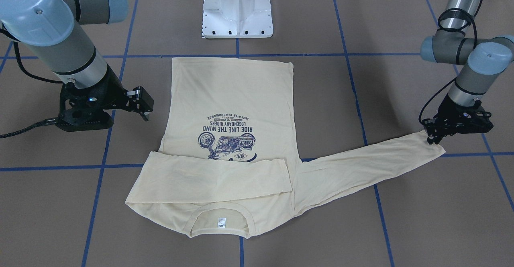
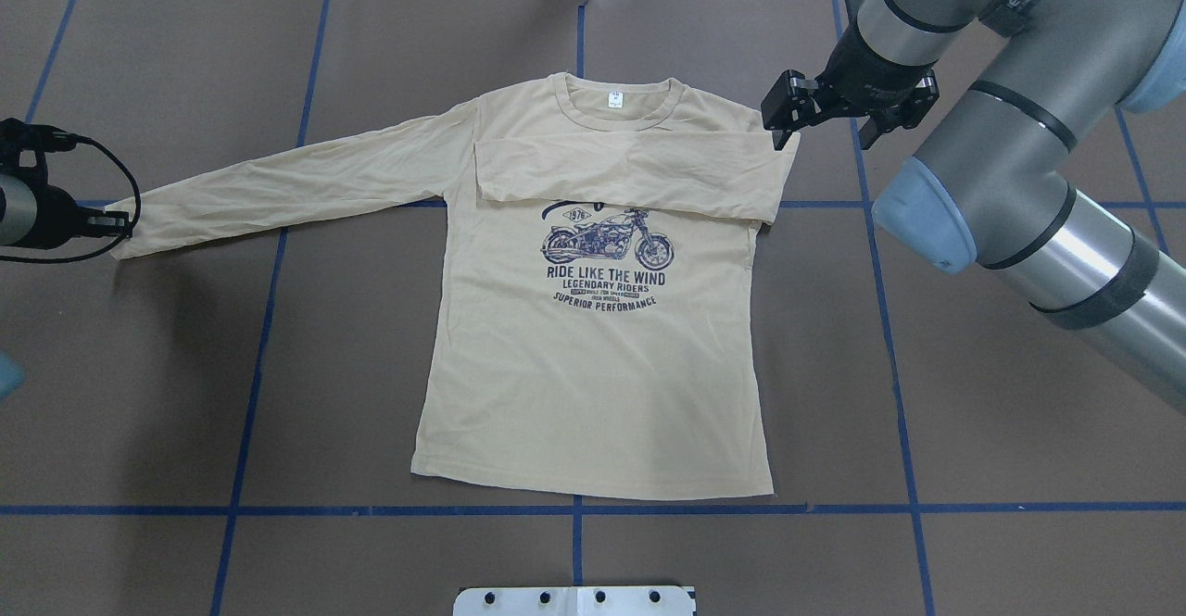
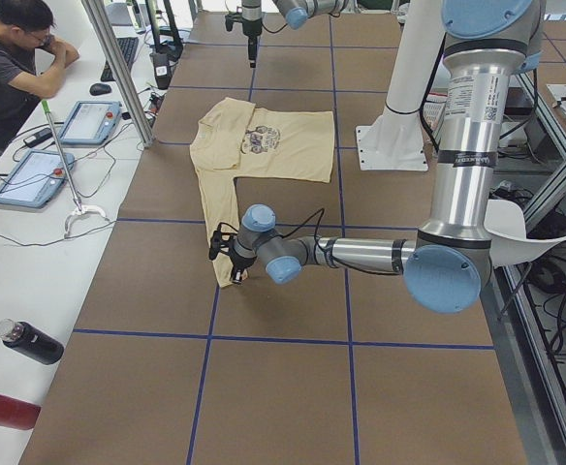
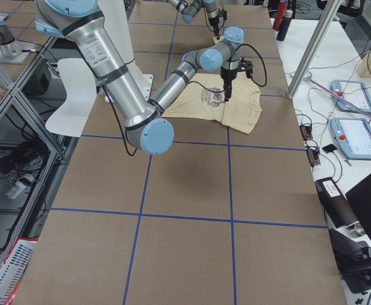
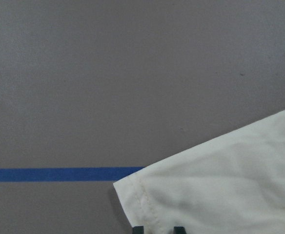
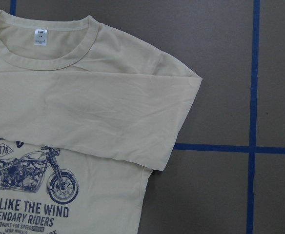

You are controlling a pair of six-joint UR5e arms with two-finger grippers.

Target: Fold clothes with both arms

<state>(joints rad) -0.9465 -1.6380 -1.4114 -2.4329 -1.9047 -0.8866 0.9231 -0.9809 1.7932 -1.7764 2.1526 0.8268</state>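
On the brown taped bench (image 2: pixel 139 366), we are seeing the shirt (image 2: pixel 593 384) lying print up, hem nearest the robot. Farther out, the left arm (image 1: pixel 468 84) is holding its jaws at the outstretched cuff (image 5: pixel 147 195), probably to fold it inward; we cannot tell whether they are gripping. Farthest, the right arm (image 2: pixel 1010 162) is hovering, jaws wide and empty, beside the folded sleeve (image 2: pixel 630 167).

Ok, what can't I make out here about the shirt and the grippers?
- Left gripper: whether it pinches the cuff; only fingertips show at the left wrist view's bottom edge, and it is small and dark in the front view.
- Print: top hidden under the folded sleeve, overhead and front views.
- Neck tag: lettering too small, even in the right wrist view.
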